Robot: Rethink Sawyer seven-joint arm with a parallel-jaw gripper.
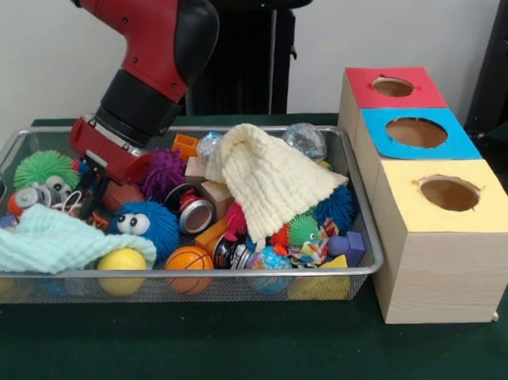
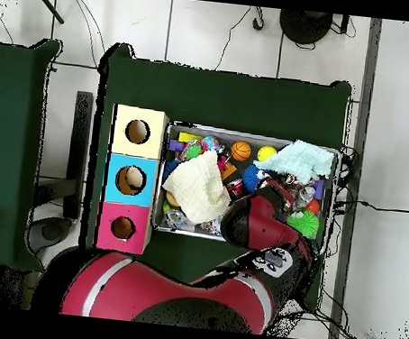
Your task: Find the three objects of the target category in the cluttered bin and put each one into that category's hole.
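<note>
The silver wire mesh bin (image 1: pixel 240 274) stands on the green table, full of toys; it also shows in the overhead view (image 2: pixel 248 134). The red-topped hole (image 1: pixel 392 86) is the farthest of three on the pale wooden box to the right of the bin, and sits nearest the robot in the overhead view (image 2: pixel 122 228). My gripper (image 1: pixel 91 194) is down in the left part of the bin, among small toys beside a blue furry toy with eyes (image 1: pixel 147 223). Its tips are buried in the clutter. In the overhead view the arm (image 2: pixel 257 220) hides it.
A cream knitted cloth (image 1: pixel 270 177) drapes over the bin's middle and a mint cloth (image 1: pixel 47 239) lies at front left. A basketball (image 1: pixel 188 261), yellow ball (image 1: pixel 121 261), green spiky ball (image 1: pixel 43 168) and can (image 1: pixel 192 210) lie around. Blue-topped (image 1: pixel 416 133) and yellow-topped (image 1: pixel 449 193) holes adjoin.
</note>
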